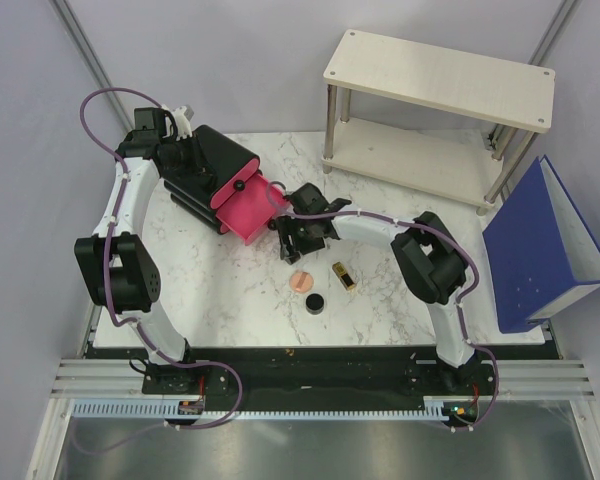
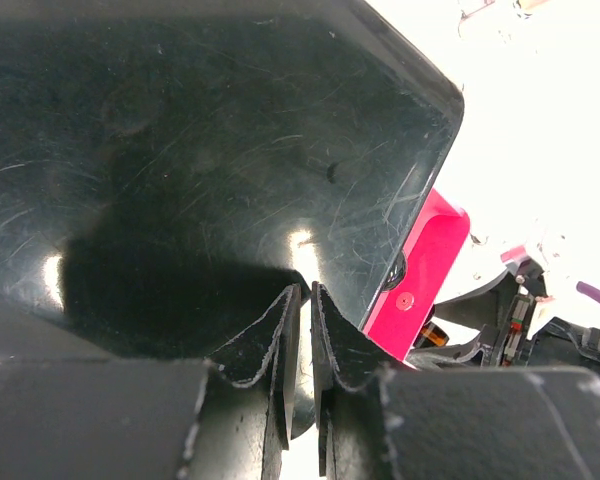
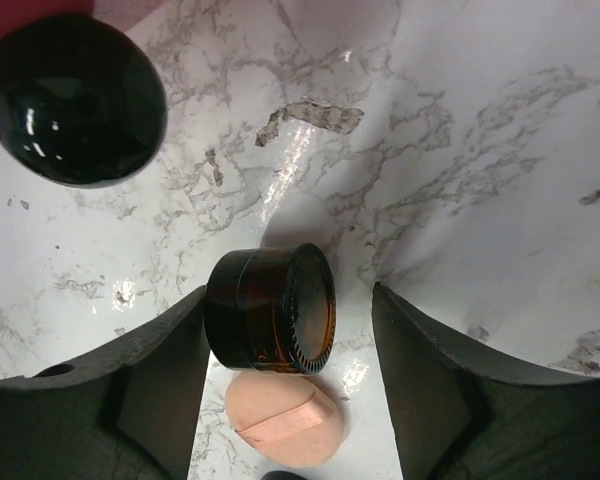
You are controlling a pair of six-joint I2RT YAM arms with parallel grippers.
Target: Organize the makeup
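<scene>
A small amber jar [image 3: 270, 308] lies on its side on the marble between the fingers of my open right gripper [image 3: 288, 292]. It rests against the left finger [image 3: 165, 355] and stands apart from the right one. A peach puff compact [image 3: 283, 420] lies just in front of it. From above, my right gripper [image 1: 298, 245] hangs in front of the open pink drawer [image 1: 250, 210], with the peach compact [image 1: 300, 282], a black round compact [image 1: 315, 302] and a gold-and-black lipstick [image 1: 345, 275] nearby. My left gripper [image 2: 305, 290] is shut, its tips on the top of the black box [image 2: 230, 150].
The black box [image 1: 215, 160] stands at the back left of the marble table [image 1: 230, 290]; its drawer's black knob [image 3: 75, 100] sits close to my right fingers. A wooden two-tier shelf [image 1: 440, 75] stands at the back right and a blue binder [image 1: 540, 245] leans at the right edge.
</scene>
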